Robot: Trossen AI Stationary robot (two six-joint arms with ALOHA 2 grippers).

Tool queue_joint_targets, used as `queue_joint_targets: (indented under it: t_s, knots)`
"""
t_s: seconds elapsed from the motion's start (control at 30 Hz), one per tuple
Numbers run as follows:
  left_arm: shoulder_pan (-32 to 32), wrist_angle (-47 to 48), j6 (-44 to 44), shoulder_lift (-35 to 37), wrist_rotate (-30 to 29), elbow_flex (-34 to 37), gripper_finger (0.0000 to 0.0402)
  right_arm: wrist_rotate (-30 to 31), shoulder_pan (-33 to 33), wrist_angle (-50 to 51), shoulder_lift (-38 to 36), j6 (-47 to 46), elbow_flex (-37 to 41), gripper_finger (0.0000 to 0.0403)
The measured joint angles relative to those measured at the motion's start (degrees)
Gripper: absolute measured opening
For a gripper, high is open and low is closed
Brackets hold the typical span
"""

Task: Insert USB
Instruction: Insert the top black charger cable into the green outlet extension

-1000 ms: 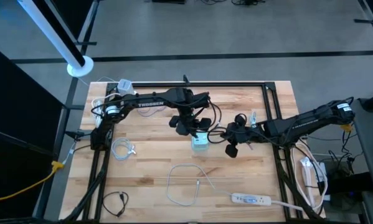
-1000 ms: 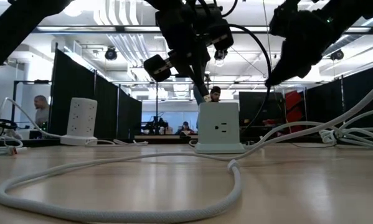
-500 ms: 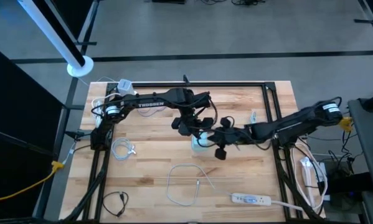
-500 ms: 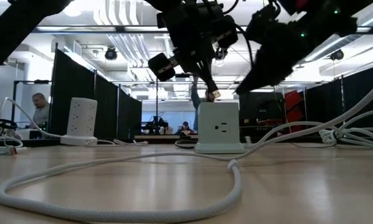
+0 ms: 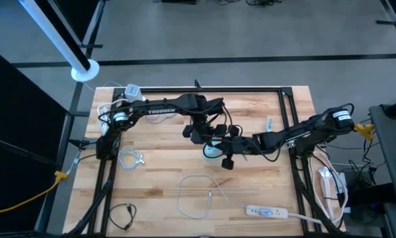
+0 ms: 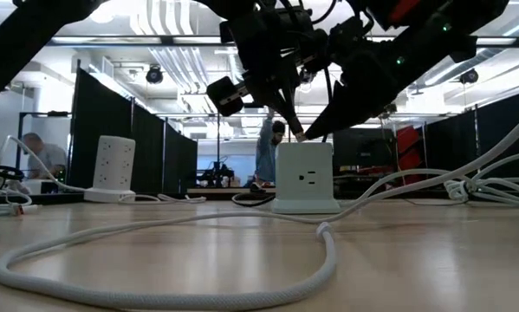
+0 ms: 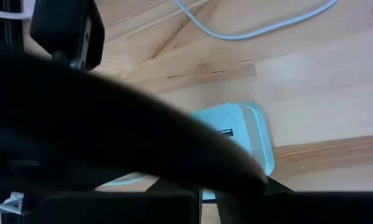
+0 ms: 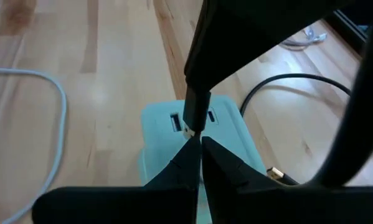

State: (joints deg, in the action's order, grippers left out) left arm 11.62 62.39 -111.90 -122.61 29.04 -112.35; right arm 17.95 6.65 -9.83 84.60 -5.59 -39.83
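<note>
High view: closed right hand (image 5: 219, 151) has moved over the charger (image 5: 211, 153), beside plug-gripping left hand (image 5: 209, 140).

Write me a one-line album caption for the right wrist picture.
Two shut grippers meet over a pale green charging cube, one holding a black USB plug just above its top slots.

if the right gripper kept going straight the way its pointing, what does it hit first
Most likely the USB plug held by the left gripper: the shut tips of the right gripper sit just short of it, above the top of the pale green power cube. Depth is unclear.
</note>
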Motion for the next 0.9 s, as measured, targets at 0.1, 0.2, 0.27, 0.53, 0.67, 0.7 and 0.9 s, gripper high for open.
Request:
queue_joint_targets:
  t_s: [0.1, 0.2, 0.27, 0.53, 0.67, 0.7, 0.9]
  knots:
    - [0.0, -0.1, 0.0, 0.0, -0.2, 0.0, 0.0008, 0.1, -0.2, -1.0, 0.4, 0.6, 0.0, 0.0]
    - [0.2, -0.1, 0.3, 0.0, -0.2, 0.0, 0.0008, 0.1, -0.2, -2.6, 1.2, 0.9, 0.0, 0.0]
    - [0.3, -0.1, 0.6, 0.0, -0.4, 0.0, 0.0008, 0.1, -0.3, -3.7, 1.9, 1.0, 0.0, 0.0]
    - [0.3, -0.3, 1.1, 0.0, -1.4, 0.0, 0.0008, -0.7, -0.4, -6.1, 3.5, 1.1, 0.0, 0.0]
    - [0.4, -0.5, 1.3, 0.0, -1.8, 0.0, 0.0008, -1.2, -0.4, -7.4, 4.3, 1.2, 0.0, 0.0]
    - [0.4, -0.5, 1.4, 0.0, -1.9, 0.0, 0.0008, -1.3, -0.4, -7.7, 4.5, 1.2, 0.0, 0.0]
    - [0.4, -0.4, 1.5, 0.0, -2.1, 0.0, 0.0008, -1.5, -0.5, -8.5, 4.9, 1.3, 0.0, 0.0]
